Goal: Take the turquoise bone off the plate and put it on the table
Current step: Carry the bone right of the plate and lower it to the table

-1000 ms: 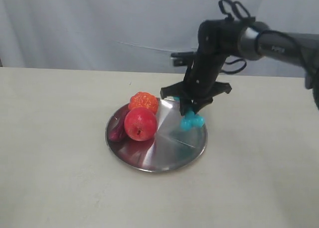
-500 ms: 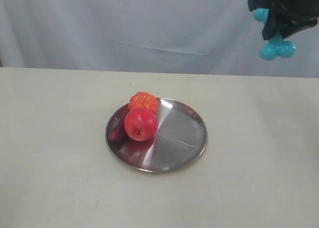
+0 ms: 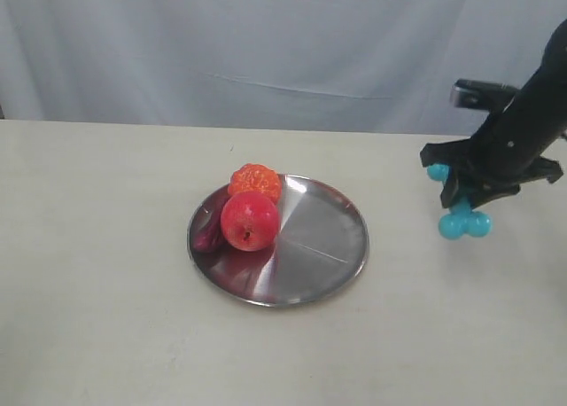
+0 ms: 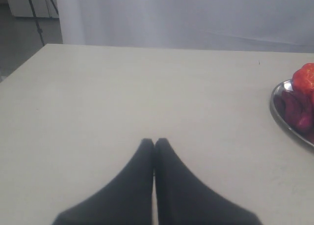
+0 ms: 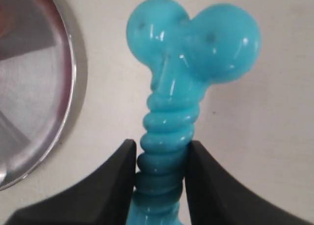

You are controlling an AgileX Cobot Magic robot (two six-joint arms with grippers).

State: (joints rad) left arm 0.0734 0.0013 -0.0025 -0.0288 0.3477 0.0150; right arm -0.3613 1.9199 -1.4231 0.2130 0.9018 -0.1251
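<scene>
Bone [image 3: 464,225] hangs roughly level, shaft clamped in the right gripper [image 3: 472,196], front knobs well above the table [image 3: 478,335], at three o'clock from the plate [image 3: 353,251].

The right tool [image 3: 462,191] lowered the turquoise bone [image 3: 465,225] toward the table [image 3: 106,291].

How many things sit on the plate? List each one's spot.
3: red ball left of the plate's center; orange toy behind it at the rim; dark purple piece at the left edge. Others could hide behind the ball.
</scene>
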